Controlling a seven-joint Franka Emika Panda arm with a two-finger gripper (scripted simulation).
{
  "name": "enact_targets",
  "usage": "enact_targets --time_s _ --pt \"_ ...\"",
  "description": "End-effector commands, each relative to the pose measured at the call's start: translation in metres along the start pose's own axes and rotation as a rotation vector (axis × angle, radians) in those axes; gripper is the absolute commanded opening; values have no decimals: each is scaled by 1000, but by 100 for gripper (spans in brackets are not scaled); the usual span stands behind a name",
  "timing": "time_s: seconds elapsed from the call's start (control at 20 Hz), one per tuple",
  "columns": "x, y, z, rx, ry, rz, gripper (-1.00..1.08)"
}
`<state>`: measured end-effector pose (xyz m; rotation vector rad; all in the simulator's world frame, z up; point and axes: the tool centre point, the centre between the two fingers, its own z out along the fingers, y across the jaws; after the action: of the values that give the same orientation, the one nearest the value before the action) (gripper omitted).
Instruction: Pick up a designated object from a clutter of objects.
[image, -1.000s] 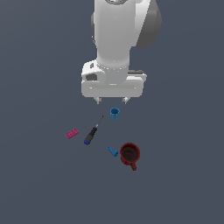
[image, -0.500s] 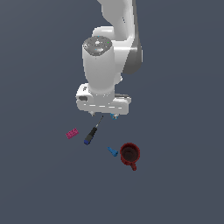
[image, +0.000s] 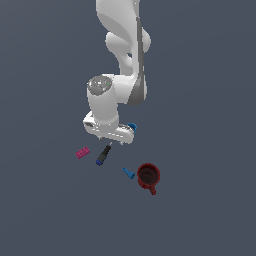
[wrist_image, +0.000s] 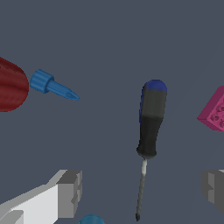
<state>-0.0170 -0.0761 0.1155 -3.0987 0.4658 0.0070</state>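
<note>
The screwdriver (image: 103, 155) lies on the dark floor, black handle with a blue butt end, and the hand hides its shaft in the exterior view. In the wrist view the screwdriver (wrist_image: 150, 119) is whole, and its thin shaft runs between my fingers (wrist_image: 70, 193). My gripper (image: 111, 142) hovers low over the shaft end, open, with nothing held. Its jaws stand wide apart on either side of the shaft, gripper (wrist_image: 141, 190). The clutter lies around it.
A pink brick (image: 82, 152) (wrist_image: 214, 111) lies beside the handle on the exterior view's left. A small blue peg (image: 129, 173) (wrist_image: 52, 86) lies next to a dark red mug (image: 148, 176) (wrist_image: 11, 85). A blue cup (image: 132, 126) peeks from behind the hand.
The arm has swung toward the exterior view's left and come down, from above the blue cup to just over the screwdriver's shaft. No object has moved.
</note>
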Motion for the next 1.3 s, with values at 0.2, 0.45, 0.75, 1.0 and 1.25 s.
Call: enact_targets --time_s 0.2,0.45,0.75,1.0,1.25 --pt "-9 21 35 -4 4 75 100" --pt "-14 30 48 -7 6 103 100" --pt "-14 30 50 -7 5 105 100" --pt "-15 31 64 -7 5 105 100" --pt "-15 31 87 -7 5 107 100"
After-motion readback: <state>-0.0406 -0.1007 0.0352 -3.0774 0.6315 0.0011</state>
